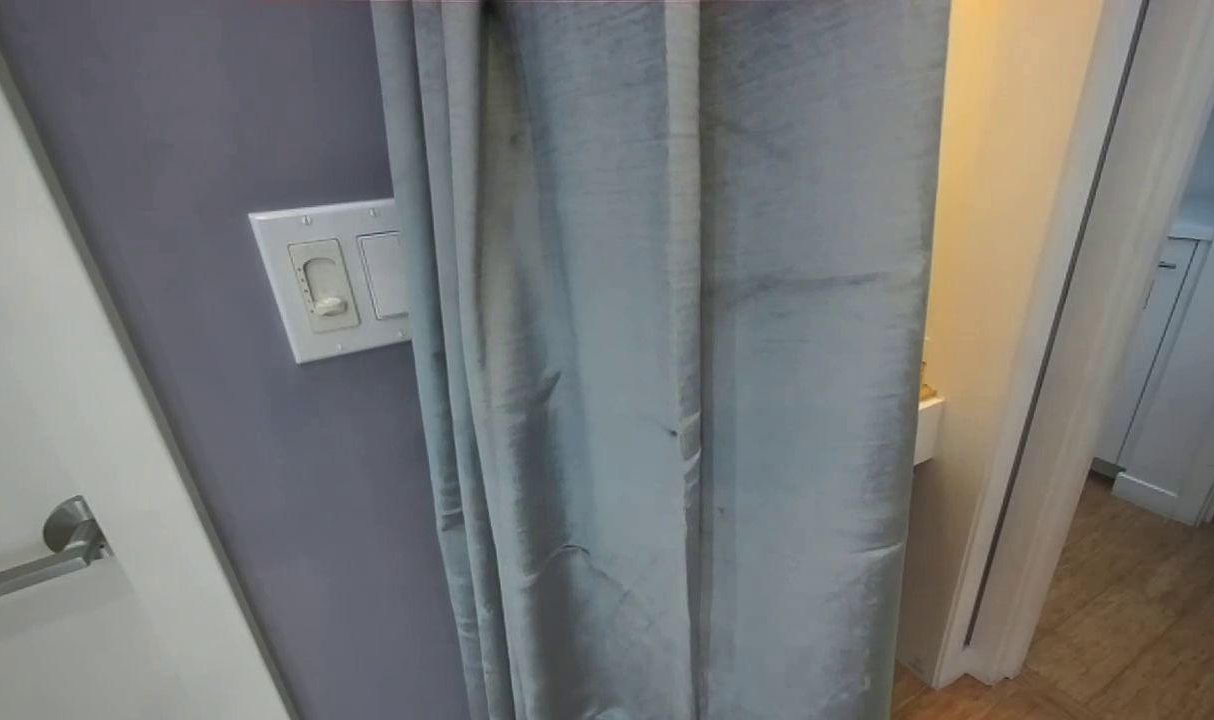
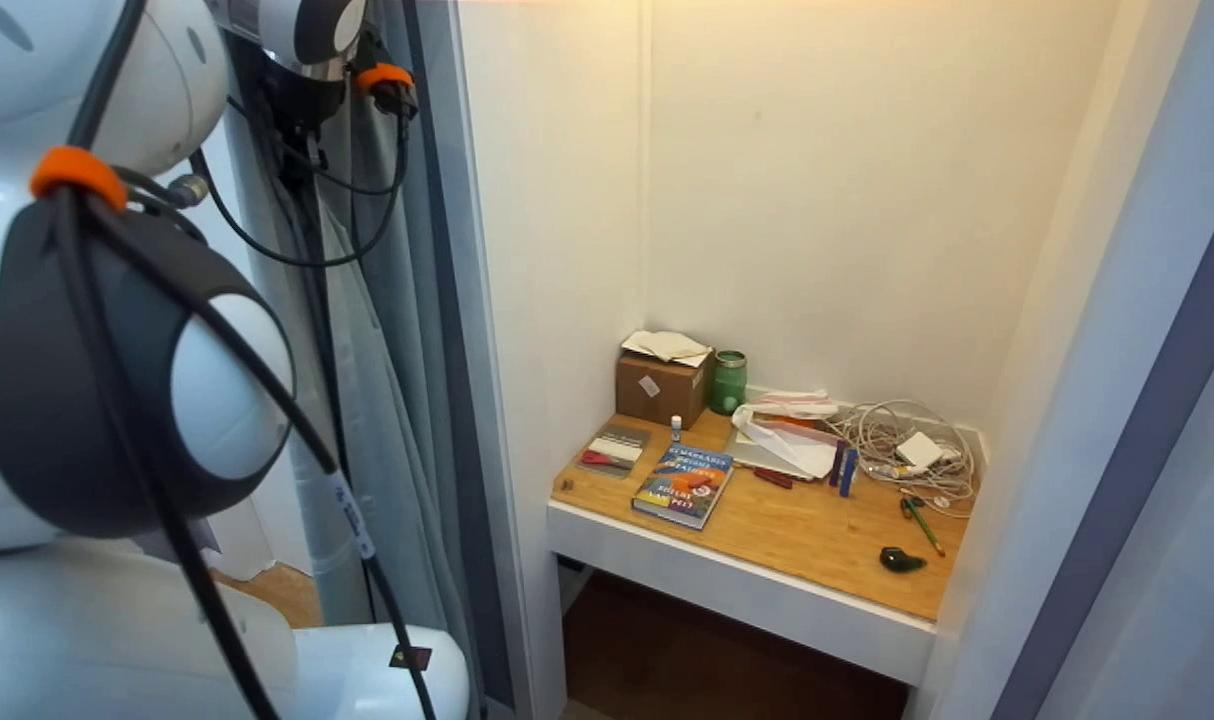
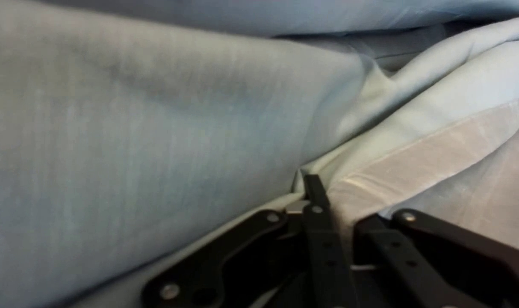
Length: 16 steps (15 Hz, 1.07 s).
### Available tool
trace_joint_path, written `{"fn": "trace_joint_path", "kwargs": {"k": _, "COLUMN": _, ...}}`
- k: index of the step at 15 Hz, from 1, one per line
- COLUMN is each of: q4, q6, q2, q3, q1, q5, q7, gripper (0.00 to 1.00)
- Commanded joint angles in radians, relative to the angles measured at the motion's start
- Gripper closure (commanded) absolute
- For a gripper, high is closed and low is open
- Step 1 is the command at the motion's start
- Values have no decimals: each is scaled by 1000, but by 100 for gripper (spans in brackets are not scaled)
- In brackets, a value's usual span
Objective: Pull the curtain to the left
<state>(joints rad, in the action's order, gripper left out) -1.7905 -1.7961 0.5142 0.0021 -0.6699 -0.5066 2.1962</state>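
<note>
The grey-blue curtain (image 1: 607,300) hangs in long vertical pleats and covers the middle of an exterior view, overlapping the wall switch; no gripper shows there. The curtain (image 2: 402,400) also hangs behind the arm at the left of an exterior view, beside the alcove. My gripper (image 2: 302,165) is small and dark there, pointing down in front of the fabric. In the wrist view, the curtain (image 3: 157,128) fills most of the picture. My gripper (image 3: 338,209) is closed on a bunched fold of it, with fabric between the fingers. The right fingertip is hidden by the fabric.
A white switch plate (image 1: 327,285) is on the grey-purple wall (image 1: 247,120). A metal handle (image 1: 37,570) is on the white door. A wooden desk (image 2: 807,530) in the alcove holds a book (image 2: 682,487), a box (image 2: 665,388) and cables. A black cable (image 2: 307,430) hangs along the arm.
</note>
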Motion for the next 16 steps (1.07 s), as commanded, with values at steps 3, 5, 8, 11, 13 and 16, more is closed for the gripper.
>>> {"fn": "trace_joint_path", "kwargs": {"k": 3, "q4": 23, "q6": 101, "q2": -17, "q3": 58, "q1": 101, "q5": 10, "q7": 0, "gripper": 67}}
{"fn": "trace_joint_path", "kwargs": {"k": 5, "q4": 19, "q6": 130, "q2": -10, "q3": 73, "q1": 143, "q5": 19, "q7": 3, "gripper": 53}}
{"fn": "trace_joint_path", "kwargs": {"k": 8, "q4": 11, "q6": 172, "q2": -2, "q3": 97, "q1": 206, "q5": 34, "q7": -4, "gripper": 31}}
{"fn": "trace_joint_path", "kwargs": {"k": 11, "q4": -13, "q6": 172, "q2": 17, "q3": 119, "q1": 264, "q5": 94, "q7": -12, "gripper": 11}}
{"fn": "trace_joint_path", "kwargs": {"k": 13, "q4": -35, "q6": 149, "q2": 29, "q3": 127, "q1": 289, "q5": 140, "q7": 3, "gripper": 1}}
{"fn": "trace_joint_path", "kwargs": {"k": 16, "q4": -67, "q6": 117, "q2": 54, "q3": 131, "q1": 310, "q5": 233, "q7": 59, "gripper": 0}}
